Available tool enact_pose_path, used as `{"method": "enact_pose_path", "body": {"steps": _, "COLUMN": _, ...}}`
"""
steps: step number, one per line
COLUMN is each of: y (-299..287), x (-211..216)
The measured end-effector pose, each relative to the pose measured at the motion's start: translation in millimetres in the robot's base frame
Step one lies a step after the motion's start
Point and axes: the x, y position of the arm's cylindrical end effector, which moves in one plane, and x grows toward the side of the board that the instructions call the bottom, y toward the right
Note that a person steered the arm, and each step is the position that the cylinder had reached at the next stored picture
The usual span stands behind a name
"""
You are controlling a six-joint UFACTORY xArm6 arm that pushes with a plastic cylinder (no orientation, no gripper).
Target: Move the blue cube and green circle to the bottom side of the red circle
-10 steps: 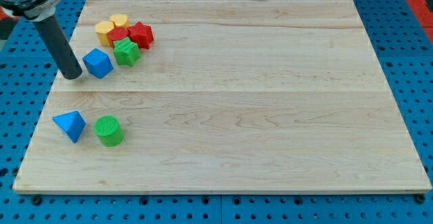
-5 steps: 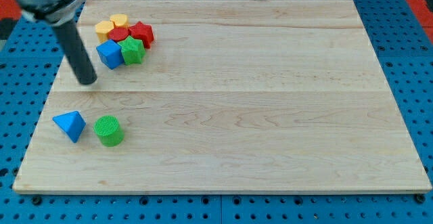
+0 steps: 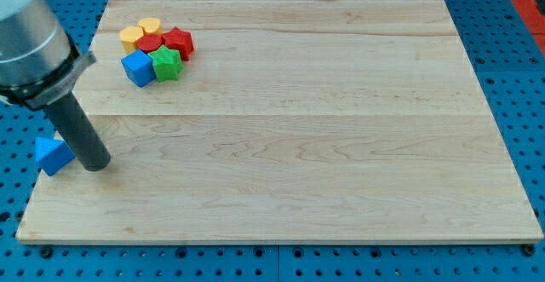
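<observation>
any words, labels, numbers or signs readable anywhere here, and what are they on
None: no text, label, brand, number or sign can be read in the camera view.
The wooden board is bare wood grain.
The blue cube, green star, red circle, red star, yellow blocks and blue pyramid-like block are plain.
The rod ending in my tip and the blue pegboard carry no marks.
</observation>
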Motion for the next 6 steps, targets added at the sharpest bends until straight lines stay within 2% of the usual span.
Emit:
{"method": "enact_pose_path", "body": {"steps": 1, "y": 4, "x": 46}}
{"method": "enact_pose_path", "body": {"steps": 2, "y": -62, "x": 31}}
{"method": "enact_pose_path", "body": {"steps": 5, "y": -73, "x": -18}}
{"method": "enact_pose_path", "body": {"steps": 6, "y": -54, "x": -38}}
